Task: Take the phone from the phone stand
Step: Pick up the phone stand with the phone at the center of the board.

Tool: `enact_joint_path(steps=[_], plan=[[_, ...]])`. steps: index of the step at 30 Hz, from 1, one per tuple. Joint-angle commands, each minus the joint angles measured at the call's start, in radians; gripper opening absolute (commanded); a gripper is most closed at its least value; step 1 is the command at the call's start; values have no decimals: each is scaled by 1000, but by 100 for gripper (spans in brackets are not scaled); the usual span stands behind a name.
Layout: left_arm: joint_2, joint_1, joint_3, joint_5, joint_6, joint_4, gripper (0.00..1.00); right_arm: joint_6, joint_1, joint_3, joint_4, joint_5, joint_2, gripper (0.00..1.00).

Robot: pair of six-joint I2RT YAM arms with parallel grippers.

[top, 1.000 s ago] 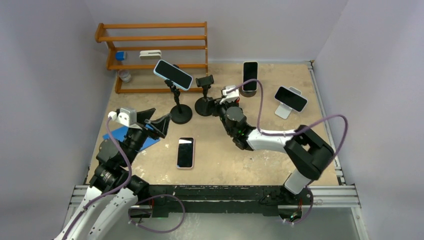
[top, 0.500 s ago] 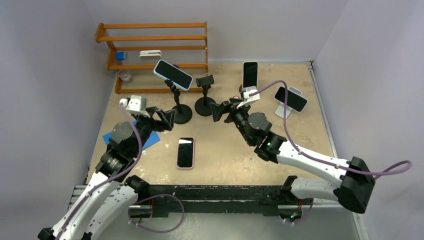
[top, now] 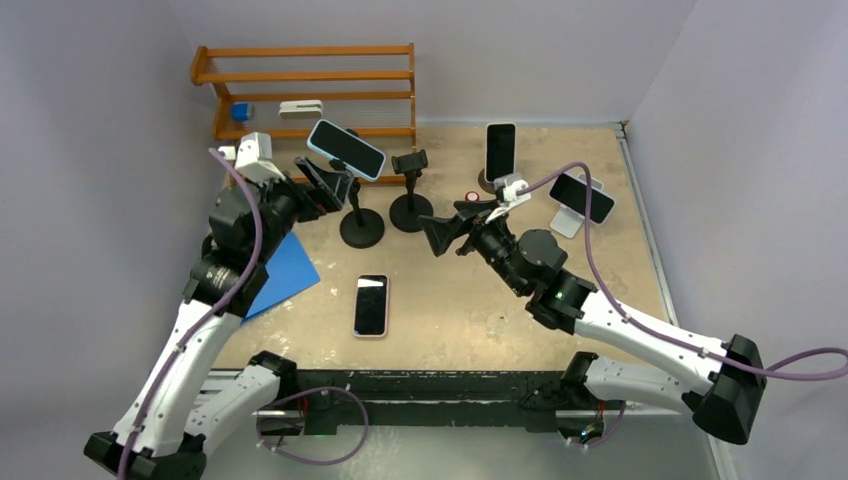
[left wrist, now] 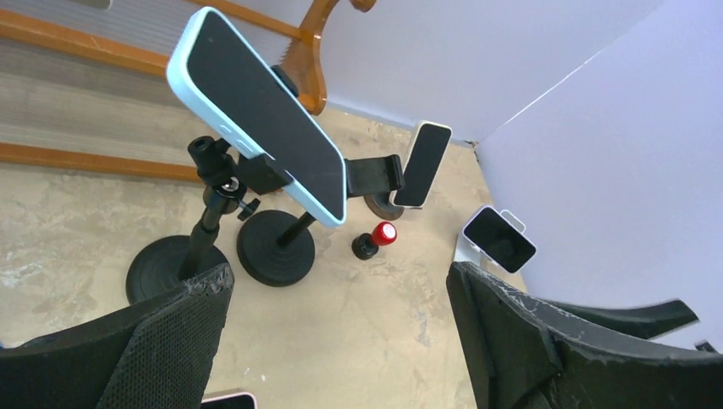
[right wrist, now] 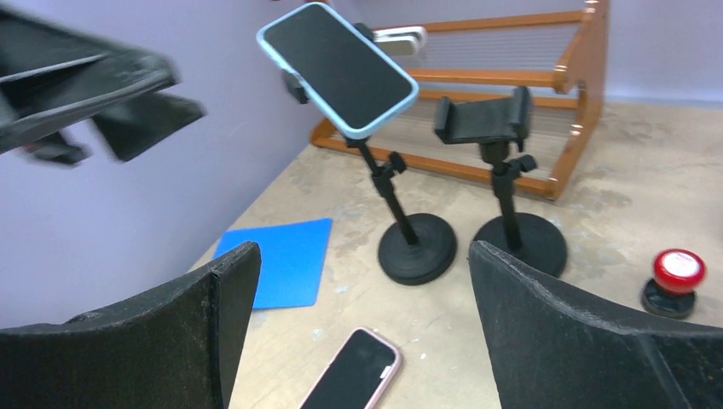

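Note:
A light-blue-cased phone (top: 345, 148) is clamped tilted on a black stand (top: 361, 228) at the back left. It shows in the left wrist view (left wrist: 256, 111) and the right wrist view (right wrist: 337, 68). My left gripper (top: 325, 185) is open and empty, raised just left of the phone and below it; in its own view (left wrist: 338, 281) the phone is ahead and above the fingers. My right gripper (top: 445, 235) is open and empty, to the right of the stand bases, facing them (right wrist: 362, 256).
An empty clamp stand (top: 409, 185) stands right of the phone's stand. A pink phone (top: 370, 305) lies flat mid-table, a blue mat (top: 280, 272) to its left. A red button (top: 470, 198), a docked phone (top: 500, 150), a phone on a white stand (top: 581, 197) and a wooden rack (top: 310, 95) are behind.
My left gripper has risen and moved back from beside the blue mat up to the phone's left side. My right gripper has drawn back a little from the empty stand's base, its arm swinging right.

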Motion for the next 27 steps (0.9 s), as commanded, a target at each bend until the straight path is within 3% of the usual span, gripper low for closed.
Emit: enact_joint_path(steps=[1,6,13,17,27], plan=[[81,169,64,298,-138,-16,94,-1,-4,-10,33,-125,-70,94],[96,360,-7,531,-236,51,88,-4,-4,-31,13,-153,-129,93],[126,400,-91,637,-369,229,80,6,-5,-62,20,-160,-174,93],[137,400,-158,633,-453,365,74,17,-4,-70,27,-160,-174,93],[194,400,-136,566,-487,397,69,26,-4,-70,51,-160,-164,93]])
